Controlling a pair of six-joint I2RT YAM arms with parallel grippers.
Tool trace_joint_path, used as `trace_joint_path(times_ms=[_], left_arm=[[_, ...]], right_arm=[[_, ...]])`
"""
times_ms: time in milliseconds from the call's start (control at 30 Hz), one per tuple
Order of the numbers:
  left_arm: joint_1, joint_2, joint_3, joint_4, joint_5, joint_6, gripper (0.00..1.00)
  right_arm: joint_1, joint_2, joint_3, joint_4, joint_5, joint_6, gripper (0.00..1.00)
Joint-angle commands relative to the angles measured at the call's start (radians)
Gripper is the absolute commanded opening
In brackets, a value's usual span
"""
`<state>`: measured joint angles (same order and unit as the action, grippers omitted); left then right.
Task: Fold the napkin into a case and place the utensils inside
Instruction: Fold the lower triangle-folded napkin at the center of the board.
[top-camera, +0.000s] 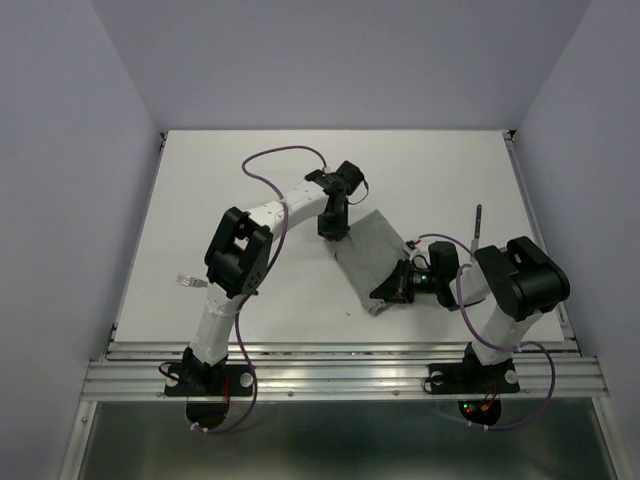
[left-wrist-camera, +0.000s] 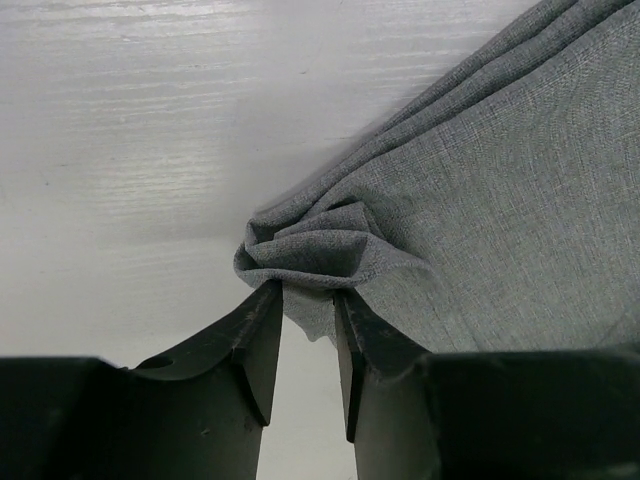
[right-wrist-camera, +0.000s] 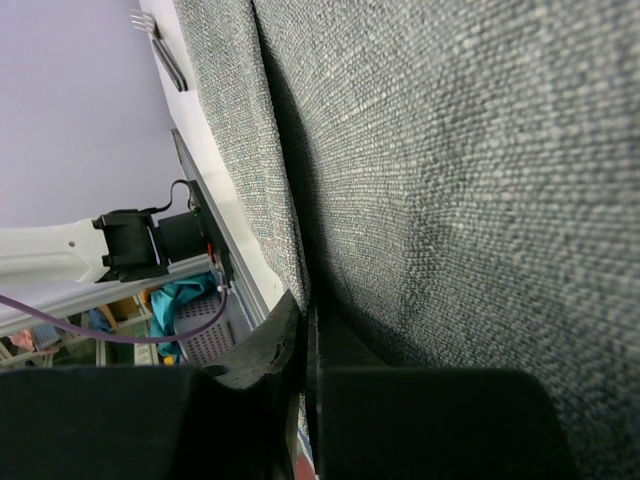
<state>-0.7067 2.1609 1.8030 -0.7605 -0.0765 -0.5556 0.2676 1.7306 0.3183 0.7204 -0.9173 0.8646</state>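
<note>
The grey napkin (top-camera: 375, 250) lies partly folded into an oblong in the middle of the table. My left gripper (top-camera: 333, 235) stands at its far left corner. In the left wrist view the gripper (left-wrist-camera: 308, 295) is open at a bunched corner of the napkin (left-wrist-camera: 480, 200). My right gripper (top-camera: 385, 293) is at the near end. In the right wrist view the gripper (right-wrist-camera: 305, 305) is shut on an edge of the napkin (right-wrist-camera: 450, 150). A fork (top-camera: 190, 281) lies at the left and also shows in the right wrist view (right-wrist-camera: 160, 45). Another utensil (top-camera: 477, 222) lies at the right.
A metal rail (top-camera: 340, 365) runs along the table's near edge with both arm bases on it. Pale walls enclose the table on three sides. A grey basket with teal cloth (right-wrist-camera: 190, 320) shows below the table edge.
</note>
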Motion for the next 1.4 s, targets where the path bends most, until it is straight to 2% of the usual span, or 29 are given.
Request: trace_joint_path(times_ms=[0, 200, 767, 967, 1000, 1067, 1100, 1133, 1367], left_arm=[[-0.011, -0.012, 0.048, -0.025, -0.017, 0.01, 0.41], [-0.033, -0.012, 0.062, -0.033, -0.052, 0.011, 0.45], [-0.053, 0.039, 0.108, -0.076, -0.126, 0.008, 0.39], [-0.053, 0.047, 0.117, -0.076, -0.146, -0.007, 0.24], [-0.053, 0.047, 0.121, -0.076, -0.146, -0.007, 0.17], [-0.053, 0.043, 0.13, -0.077, -0.134, -0.009, 0.1], [-0.053, 0.037, 0.131, -0.077, -0.131, -0.01, 0.03], [-0.053, 0.034, 0.134, -0.077, -0.129, -0.013, 0.0], [-0.047, 0.039, 0.176, -0.105, -0.117, -0.049, 0.0]], right_arm=[[-0.007, -0.003, -0.013, 0.054, -0.014, -0.004, 0.01], [-0.007, 0.004, -0.012, 0.056, -0.017, -0.004, 0.01], [-0.007, 0.0, -0.01, 0.063, -0.02, 0.005, 0.01], [-0.007, -0.003, -0.015, 0.065, -0.022, 0.005, 0.01], [-0.007, -0.003, -0.015, 0.065, -0.022, 0.005, 0.01], [-0.007, -0.005, -0.015, 0.065, -0.023, 0.005, 0.01], [-0.007, -0.008, -0.016, 0.065, -0.022, 0.007, 0.01], [-0.007, -0.009, -0.016, 0.065, -0.022, 0.005, 0.01], [-0.007, -0.051, -0.013, 0.06, -0.031, 0.025, 0.01]])
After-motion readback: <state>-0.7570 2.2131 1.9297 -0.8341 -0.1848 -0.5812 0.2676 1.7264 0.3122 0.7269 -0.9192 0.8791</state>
